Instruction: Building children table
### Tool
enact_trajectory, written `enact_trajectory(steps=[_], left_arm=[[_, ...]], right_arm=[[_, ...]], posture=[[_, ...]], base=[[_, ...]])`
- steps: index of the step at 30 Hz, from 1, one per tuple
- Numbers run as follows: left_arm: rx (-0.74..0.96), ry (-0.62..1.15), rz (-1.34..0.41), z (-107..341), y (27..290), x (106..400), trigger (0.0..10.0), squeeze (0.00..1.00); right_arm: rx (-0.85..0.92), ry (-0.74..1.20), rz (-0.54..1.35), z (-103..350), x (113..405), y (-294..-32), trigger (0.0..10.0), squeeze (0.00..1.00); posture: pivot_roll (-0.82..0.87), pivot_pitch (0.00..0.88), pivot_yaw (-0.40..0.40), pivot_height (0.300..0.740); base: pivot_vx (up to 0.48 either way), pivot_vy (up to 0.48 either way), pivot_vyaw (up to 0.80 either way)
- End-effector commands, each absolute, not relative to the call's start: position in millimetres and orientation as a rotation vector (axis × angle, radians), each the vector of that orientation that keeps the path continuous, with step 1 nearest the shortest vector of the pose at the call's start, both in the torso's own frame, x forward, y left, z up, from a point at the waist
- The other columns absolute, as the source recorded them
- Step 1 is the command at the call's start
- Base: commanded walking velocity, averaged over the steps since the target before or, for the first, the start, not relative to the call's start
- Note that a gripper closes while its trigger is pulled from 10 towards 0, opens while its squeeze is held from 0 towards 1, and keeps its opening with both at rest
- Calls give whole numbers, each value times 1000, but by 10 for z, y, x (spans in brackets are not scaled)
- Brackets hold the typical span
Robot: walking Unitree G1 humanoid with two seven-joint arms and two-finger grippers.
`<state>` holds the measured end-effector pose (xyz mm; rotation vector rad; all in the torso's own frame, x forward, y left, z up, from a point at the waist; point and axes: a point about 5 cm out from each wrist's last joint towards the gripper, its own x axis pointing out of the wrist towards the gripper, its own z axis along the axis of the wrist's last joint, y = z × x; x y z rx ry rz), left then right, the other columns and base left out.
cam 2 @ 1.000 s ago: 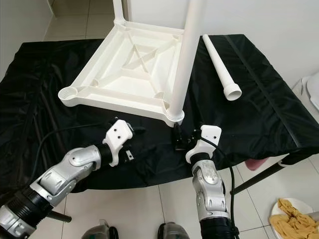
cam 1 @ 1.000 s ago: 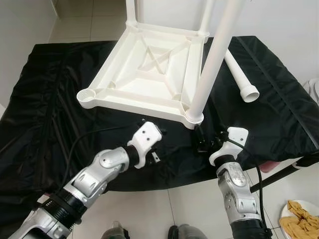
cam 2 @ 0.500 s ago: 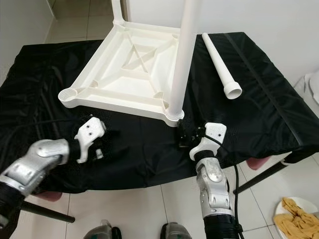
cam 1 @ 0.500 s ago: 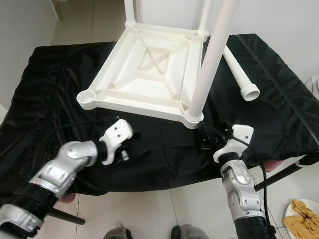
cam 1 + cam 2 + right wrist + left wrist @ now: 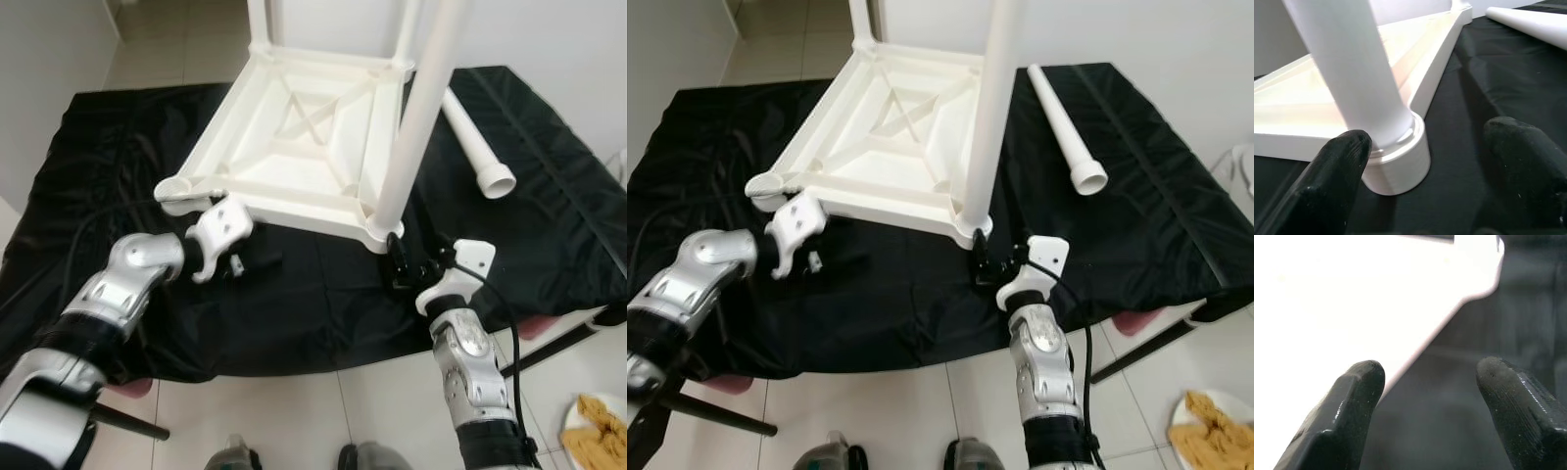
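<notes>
A white children's table top [image 5: 294, 147] lies upside down on a black cloth. A white leg [image 5: 416, 108] stands in its near right corner socket [image 5: 1396, 161], and more legs rise at the far corners. The near left socket [image 5: 176, 186] holds nothing. A loose white leg [image 5: 475, 147] lies on the cloth to the right. My left gripper [image 5: 257, 260] hovers open just in front of the table top's near edge, right of the near left socket; its fingertips [image 5: 1361, 377] frame that white edge. My right gripper [image 5: 402, 272] is open just short of the fitted leg's base.
The black cloth [image 5: 323, 304] drapes over the work surface's front edge close to my arms. Tiled floor lies below, with a plate of yellowish stuff [image 5: 600, 423] at the lower right. A dark metal support [image 5: 549, 338] slants under the right side.
My left arm has swung left and forward, from beside the right gripper to the table top's near left part. The right gripper has barely moved.
</notes>
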<state>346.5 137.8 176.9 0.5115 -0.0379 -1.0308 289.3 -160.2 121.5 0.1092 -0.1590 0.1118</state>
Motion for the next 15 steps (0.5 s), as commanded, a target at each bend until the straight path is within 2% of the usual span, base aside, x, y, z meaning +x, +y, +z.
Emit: enact_trajectory(steps=[1, 6, 15], left_arm=[[495, -96, -812, 1820, 1439, 3581, 10000, 0], [445, -129, -722, 1937, 1402, 3724, 10000, 0], [402, -57, -634, 1870, 1337, 3883, 10000, 0]], right_arm=[[112, -145, 127, 1174, 2876, -1602, 10000, 0], [106, -139, 138, 1166, 2857, -1622, 10000, 0], [115, -151, 151, 1205, 2848, -1554, 10000, 0]], posture=[[-24, 67, 31, 740], [-30, 71, 30, 740], [-42, 83, 34, 740]], base=[[0, 0, 0], [0, 0, 0], [0, 0, 0]])
